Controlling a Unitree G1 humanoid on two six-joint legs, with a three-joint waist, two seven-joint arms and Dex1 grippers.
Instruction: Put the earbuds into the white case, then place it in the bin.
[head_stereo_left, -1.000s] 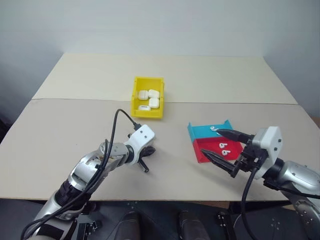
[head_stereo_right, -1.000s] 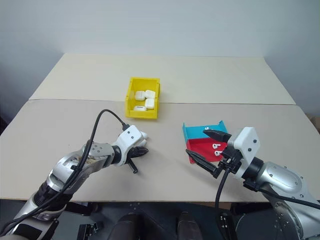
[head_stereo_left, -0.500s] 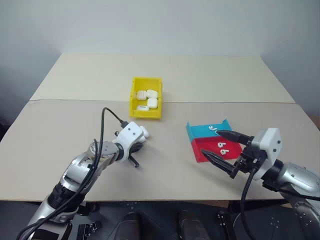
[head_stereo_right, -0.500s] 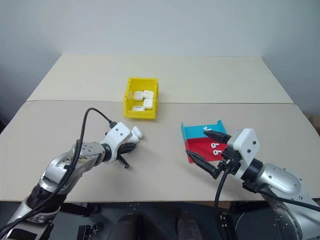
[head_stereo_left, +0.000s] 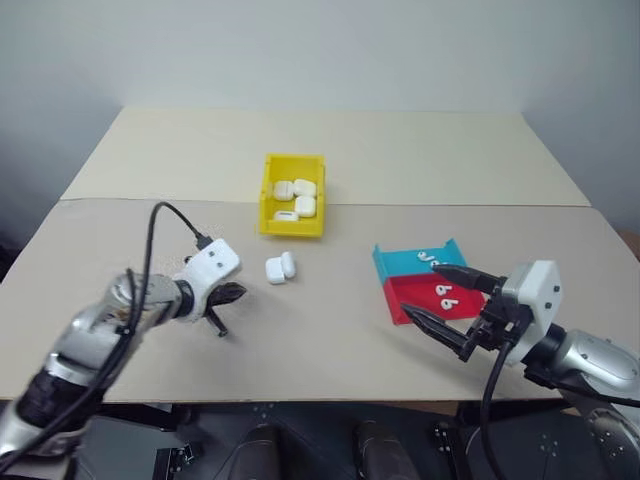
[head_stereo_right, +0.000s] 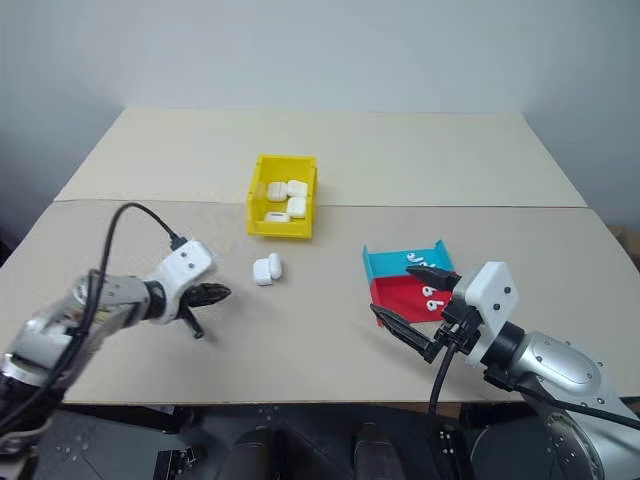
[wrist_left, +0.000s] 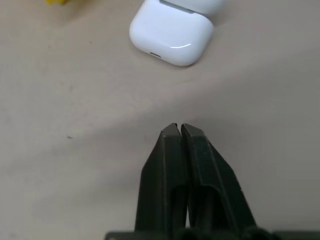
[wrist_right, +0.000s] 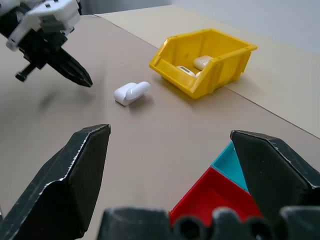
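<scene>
White case (head_stereo_left: 280, 267): lies with its lid flipped open on the beige surface (head_stereo_left: 330, 320), just in front of the bin and apart from it; nothing holds it.
Bin (head_stereo_left: 294, 196): yellow, upright walls, several other white cases (head_stereo_left: 298, 195) inside.
Earbuds (head_stereo_left: 448, 295): white, stemmed, resting in the red tray (head_stereo_left: 415, 300); more sit in the teal tray (head_stereo_left: 405, 262) that touches it on the far side.
Left gripper (head_stereo_left: 227, 296): near the white case, on its left, tips toward it; fingers (wrist_left: 175, 165) pressed together on nothing.
Right gripper (head_stereo_left: 442, 300): beside the two trays, black fingers (wrist_right: 75, 175) spread wide, one over the red tray; nothing between them.
</scene>
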